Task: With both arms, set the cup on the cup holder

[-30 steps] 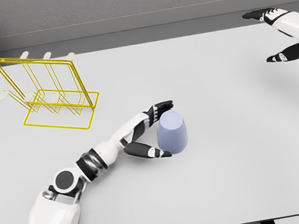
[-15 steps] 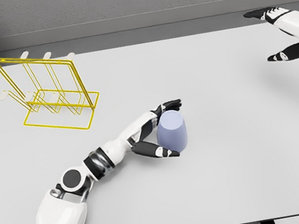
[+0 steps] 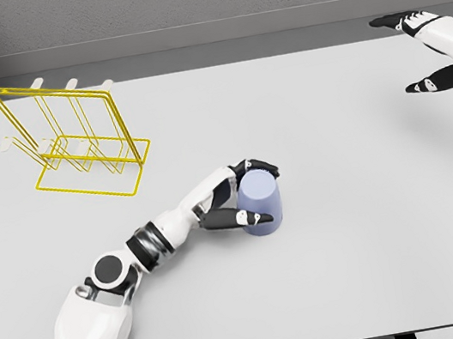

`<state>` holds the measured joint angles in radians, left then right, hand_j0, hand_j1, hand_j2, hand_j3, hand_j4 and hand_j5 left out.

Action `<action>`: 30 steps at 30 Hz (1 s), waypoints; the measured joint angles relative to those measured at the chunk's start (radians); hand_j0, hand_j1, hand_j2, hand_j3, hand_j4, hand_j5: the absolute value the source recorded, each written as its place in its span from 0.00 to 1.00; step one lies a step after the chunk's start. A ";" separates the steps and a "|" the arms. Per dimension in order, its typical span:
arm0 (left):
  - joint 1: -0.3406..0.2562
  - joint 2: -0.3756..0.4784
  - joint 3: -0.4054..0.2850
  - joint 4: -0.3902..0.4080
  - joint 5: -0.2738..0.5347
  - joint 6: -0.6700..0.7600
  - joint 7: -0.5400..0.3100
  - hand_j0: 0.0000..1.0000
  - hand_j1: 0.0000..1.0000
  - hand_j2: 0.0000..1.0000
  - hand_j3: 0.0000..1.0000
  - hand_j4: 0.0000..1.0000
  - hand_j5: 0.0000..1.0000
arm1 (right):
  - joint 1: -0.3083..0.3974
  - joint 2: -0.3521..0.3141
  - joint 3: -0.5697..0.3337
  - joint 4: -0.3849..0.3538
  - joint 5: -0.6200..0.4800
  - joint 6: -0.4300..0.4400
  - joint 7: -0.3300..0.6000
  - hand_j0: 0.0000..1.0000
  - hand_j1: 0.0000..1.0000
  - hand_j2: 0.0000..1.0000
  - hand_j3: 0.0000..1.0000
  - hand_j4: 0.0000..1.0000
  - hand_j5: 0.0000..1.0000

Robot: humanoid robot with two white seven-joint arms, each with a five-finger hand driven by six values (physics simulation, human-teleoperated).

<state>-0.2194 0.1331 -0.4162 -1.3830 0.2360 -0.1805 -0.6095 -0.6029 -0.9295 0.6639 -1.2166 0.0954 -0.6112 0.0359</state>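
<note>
A pale blue cup (image 3: 262, 204) stands upside down on the white table (image 3: 358, 226), near its middle. My left hand (image 3: 246, 194) wraps it from the left: dark fingers curl over its far top edge and the thumb presses its near side. The yellow wire cup holder (image 3: 73, 138) stands at the table's back left, well apart from the cup. My right hand (image 3: 424, 49) hovers at the far right edge, fingers spread and holding nothing.
Grey walls rise behind the table's back edge (image 3: 209, 66). Bare tabletop lies between the cup and the holder, and across the whole right half.
My left hand's fingers have closed round the cup, which was only bracketed before. The cup has shifted slightly. The right hand has barely moved.
</note>
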 measured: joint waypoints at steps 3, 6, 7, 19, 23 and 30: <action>0.002 0.001 0.001 -0.002 0.000 0.000 -0.001 0.46 0.46 0.46 0.46 0.46 0.46 | 0.000 0.001 0.001 -0.001 0.001 0.000 0.000 1.00 1.00 1.00 1.00 1.00 1.00; 0.002 0.006 0.003 -0.003 0.002 -0.001 -0.002 0.46 0.46 0.46 0.46 0.46 0.46 | 0.002 0.005 0.002 -0.003 0.002 0.000 0.000 1.00 1.00 1.00 1.00 1.00 1.00; 0.002 0.008 0.004 -0.003 0.005 -0.001 -0.003 0.45 0.45 0.45 0.45 0.45 0.45 | 0.000 0.007 0.002 -0.003 0.002 0.000 0.000 1.00 1.00 1.00 1.00 1.00 1.00; 0.051 0.068 0.042 -0.150 0.022 0.031 -0.002 0.44 0.44 0.44 0.44 0.44 0.44 | 0.000 0.015 0.008 -0.009 0.003 0.000 0.001 1.00 1.00 1.00 1.00 1.00 1.00; 0.097 0.130 0.078 -0.257 0.070 0.049 -0.002 0.44 0.44 0.44 0.44 0.44 0.44 | -0.002 0.016 0.009 -0.007 0.003 0.000 0.001 1.00 1.00 1.00 1.00 1.00 1.00; 0.138 0.317 0.154 -0.354 0.234 0.066 -0.002 0.44 0.44 0.44 0.44 0.44 0.44 | -0.002 0.021 0.009 -0.004 0.003 0.000 0.001 1.00 1.00 1.00 1.00 1.00 1.00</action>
<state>-0.0813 0.4505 -0.2619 -1.7375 0.4701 -0.1146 -0.6116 -0.6044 -0.9088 0.6729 -1.2208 0.0985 -0.6112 0.0373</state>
